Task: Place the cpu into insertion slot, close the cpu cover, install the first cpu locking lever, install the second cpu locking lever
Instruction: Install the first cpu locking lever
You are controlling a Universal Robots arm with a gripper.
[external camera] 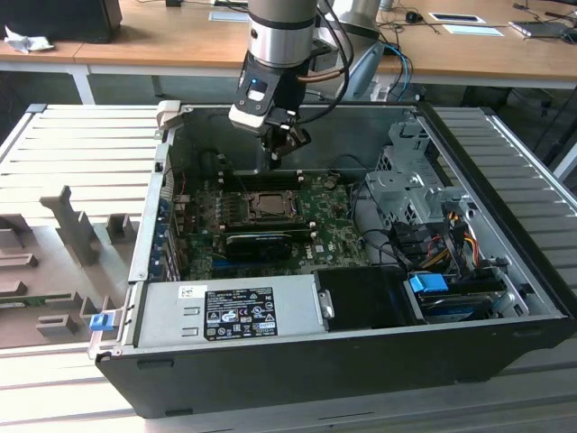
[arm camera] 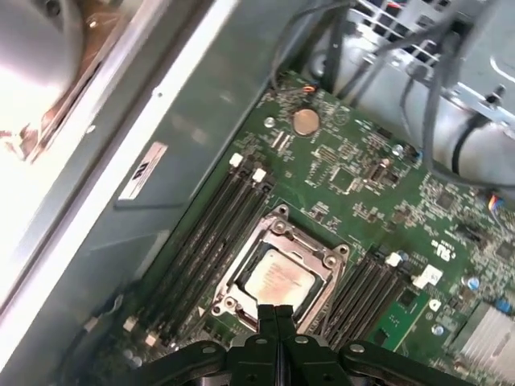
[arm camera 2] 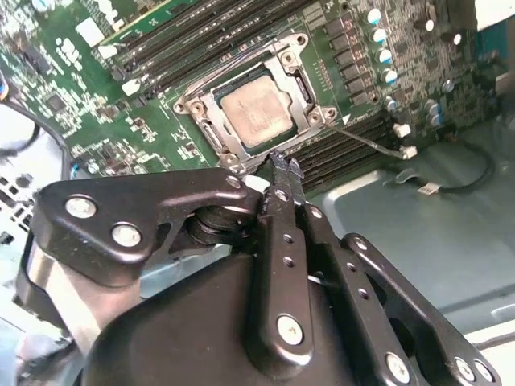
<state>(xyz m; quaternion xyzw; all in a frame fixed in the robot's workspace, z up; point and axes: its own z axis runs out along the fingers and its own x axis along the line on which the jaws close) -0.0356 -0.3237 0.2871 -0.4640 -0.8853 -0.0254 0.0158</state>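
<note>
- The gripper [arm camera: 276, 310] is nearest in both wrist views. Its two fingers are pressed together with nothing between them, and the tip hangs just over the near edge of the socket.
- The cpu [arm camera 2: 256, 112] lies flat and square inside the insertion slot [arm camera: 282, 219], so the placing step looks done.
- The cpu cover [arm camera 2: 211, 121] appears to lie down around the chip, which shows through its window. I judge the cover step finished or nearly so.
- That would put the work at the locking levers. Thin wire runs along one side of the socket, but I cannot tell whether that lever is latched; the other sticks out away from the socket, unlatched.
- A lever of that kind calls for a narrow tip set precisely on the wire, clear of the memory slots [arm camera: 217, 217] just beside the socket.
- Farther out, the green circuit board [arm camera: 354, 185] sits deep in the open computer case [external camera: 343, 383].
</note>
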